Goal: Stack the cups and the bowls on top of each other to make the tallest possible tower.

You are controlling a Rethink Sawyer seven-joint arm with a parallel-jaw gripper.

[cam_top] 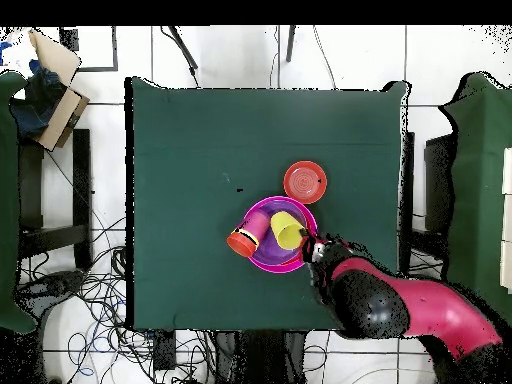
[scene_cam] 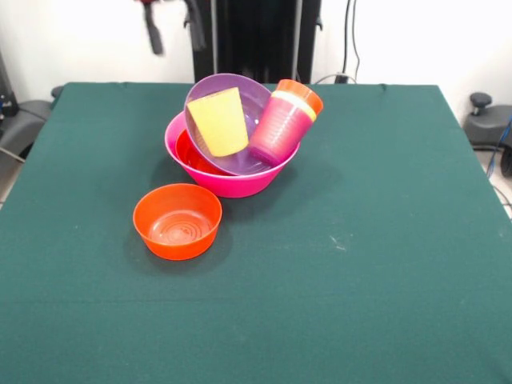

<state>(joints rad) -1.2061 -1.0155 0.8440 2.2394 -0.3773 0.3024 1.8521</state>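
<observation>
The tower's base, the big pink bowl (scene_cam: 240, 186), stands at the table's middle, toward the far side; it also shows in the overhead view (cam_top: 276, 268). An orange bowl (scene_cam: 189, 154) lies inside it. The wide purple bowl (scene_cam: 250, 100) leans tilted on top. A yellow cup (scene_cam: 218, 122) lies on its side in the purple bowl, and shows in the overhead view (cam_top: 286, 230). A nested set of pink, yellow and orange cups (scene_cam: 282, 126) lies tilted over the pink rim. An orange bowl (scene_cam: 178, 221) stands alone in front. My gripper (scene_cam: 172, 28) hangs open and empty, high behind the pile.
The green table (scene_cam: 384, 240) fills the bottom of the front view. In the overhead view my arm (cam_top: 430, 310) reaches in from the lower right, with the gripper (cam_top: 318, 250) beside the pink bowl's rim. Cables and boxes lie on the floor around the table.
</observation>
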